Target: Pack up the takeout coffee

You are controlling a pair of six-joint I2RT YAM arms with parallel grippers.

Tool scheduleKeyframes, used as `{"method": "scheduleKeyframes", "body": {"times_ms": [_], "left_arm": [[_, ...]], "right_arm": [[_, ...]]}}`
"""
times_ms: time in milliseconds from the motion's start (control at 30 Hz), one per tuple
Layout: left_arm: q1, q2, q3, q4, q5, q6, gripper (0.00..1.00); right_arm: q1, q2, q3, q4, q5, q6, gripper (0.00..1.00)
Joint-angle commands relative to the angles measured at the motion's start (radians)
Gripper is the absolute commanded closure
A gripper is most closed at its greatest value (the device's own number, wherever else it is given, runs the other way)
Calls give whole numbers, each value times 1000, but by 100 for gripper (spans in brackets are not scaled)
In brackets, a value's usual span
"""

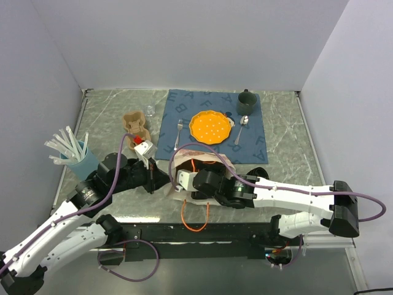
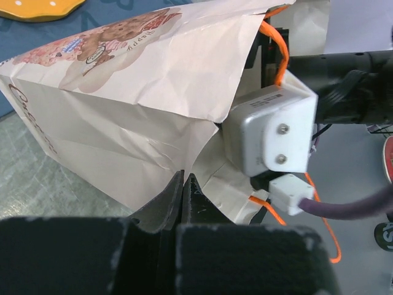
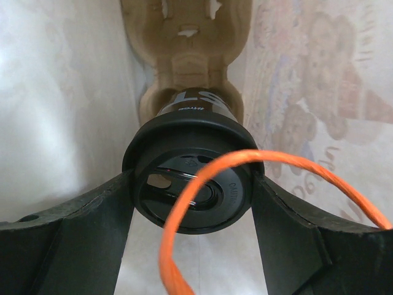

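Black fingers of the right gripper (image 3: 193, 184) flank the ribbed lid (image 3: 184, 138) on both sides and seem to press on it, so I judge it is clamped there. An orange cord handle (image 3: 307, 175) loops across in front. Behind the lid, the takeout coffee (image 3: 193, 106) sits base-first in a moulded pulp cup carrier (image 3: 184, 37) deep inside the paper bag (image 2: 123, 104).

The cup is probably light and thin-walled, easy to dent, and the lid may pop off. The stiff rim band is the safest place to hold. Its long axis runs along the wrist's line of sight, lid toward the bag mouth. Whether it stands upright I cannot tell.

The left gripper (image 2: 184, 187) is narrow, apparently pinching the bag's edge.
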Motion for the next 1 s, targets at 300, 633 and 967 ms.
{"method": "scheduleKeyframes", "body": {"times_ms": [300,633,967], "left_arm": [[-4,-38,-4,22,66,-39,99],[-2,-65,-33,34,89,-62,99],[-4,-90,-36,25,123,-105,99]], "right_arm": [[-25,28,-35,70,61,80,58],[-27,4,-86,88,56,122,58],[-37,-8,-124,116,61,126,58]]}}
